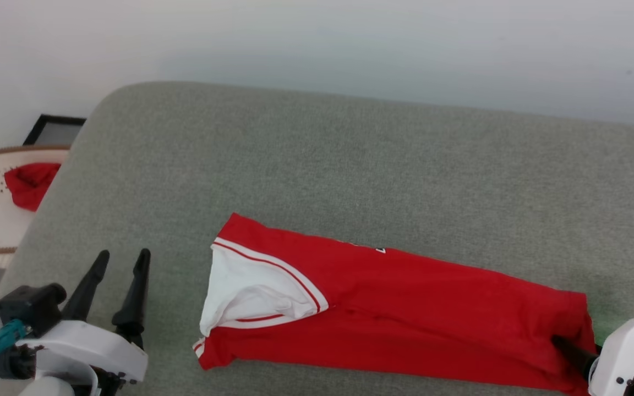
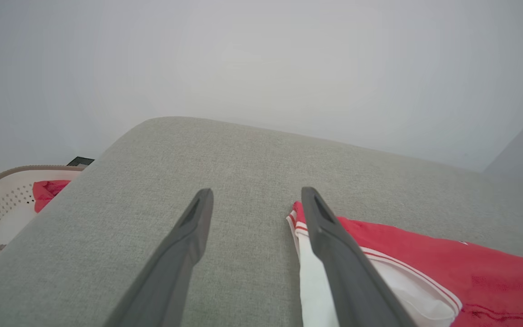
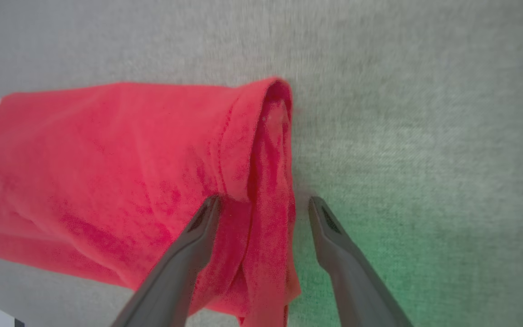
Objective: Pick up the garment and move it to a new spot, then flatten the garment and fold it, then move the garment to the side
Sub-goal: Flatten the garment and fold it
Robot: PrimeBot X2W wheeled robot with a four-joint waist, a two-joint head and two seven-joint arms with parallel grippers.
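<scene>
A worktop (image 1: 350,154) covered in grey woven fabric is seen, rounded at its far left corner. A red shirt (image 1: 405,308) is laid directly on it near the front edge, folded lengthwise into a long strip. Its white sleeve (image 1: 251,291) is turned to the left end and its hem (image 1: 581,319) to the right.

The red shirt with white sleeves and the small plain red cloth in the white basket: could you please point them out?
Red shirt with white sleeves (image 1: 432,308): head view, red body panel.
Small plain red cloth (image 1: 29,184): head view, its middle.
</scene>
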